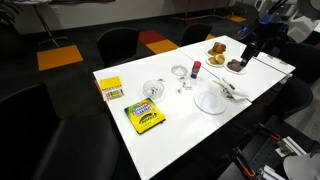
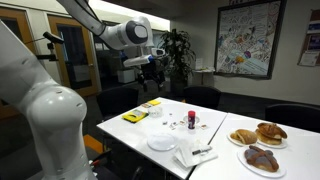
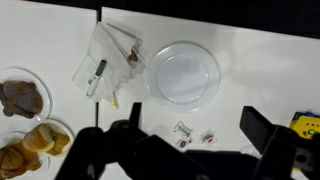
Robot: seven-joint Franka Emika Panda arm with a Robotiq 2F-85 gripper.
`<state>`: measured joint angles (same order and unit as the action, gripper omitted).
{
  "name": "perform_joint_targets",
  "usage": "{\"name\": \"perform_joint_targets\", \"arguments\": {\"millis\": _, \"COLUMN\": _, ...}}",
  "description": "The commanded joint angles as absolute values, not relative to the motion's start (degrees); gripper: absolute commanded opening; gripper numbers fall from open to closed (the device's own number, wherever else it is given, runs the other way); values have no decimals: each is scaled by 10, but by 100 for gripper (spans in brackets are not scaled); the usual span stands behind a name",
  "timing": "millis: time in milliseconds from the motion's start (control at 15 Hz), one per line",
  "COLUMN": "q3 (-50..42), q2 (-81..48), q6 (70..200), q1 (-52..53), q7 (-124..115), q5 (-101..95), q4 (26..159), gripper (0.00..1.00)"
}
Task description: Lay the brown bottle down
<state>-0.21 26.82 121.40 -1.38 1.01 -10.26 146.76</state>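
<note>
The brown bottle (image 1: 196, 67) is small and dark with a pinkish-red cap. It stands upright near the far edge of the white table (image 1: 180, 130) and also shows in the other exterior view (image 2: 192, 120). A clear glass (image 1: 153, 90) stands further along the table. My gripper (image 2: 152, 68) hangs high above the table with its fingers open and empty, well apart from the bottle. In the wrist view the open fingers (image 3: 197, 138) frame a few small items; one with a pinkish print is a flat packet, seen from above.
A white plate (image 3: 184, 76) and a crumpled napkin with a utensil (image 3: 110, 55) lie mid-table. Plates of pastries (image 1: 236, 66) sit at one end. A yellow crayon box (image 1: 145, 117) and a smaller yellow box (image 1: 110, 90) lie at the other end. Dark chairs surround the table.
</note>
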Motion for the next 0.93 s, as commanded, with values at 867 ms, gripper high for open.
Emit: {"name": "perform_joint_targets", "arguments": {"millis": 867, "q3": -30, "q2": 240, "q6": 1256, "q1": -43, "q7": 15, "q5": -128, "q4": 1467, "gripper": 100}}
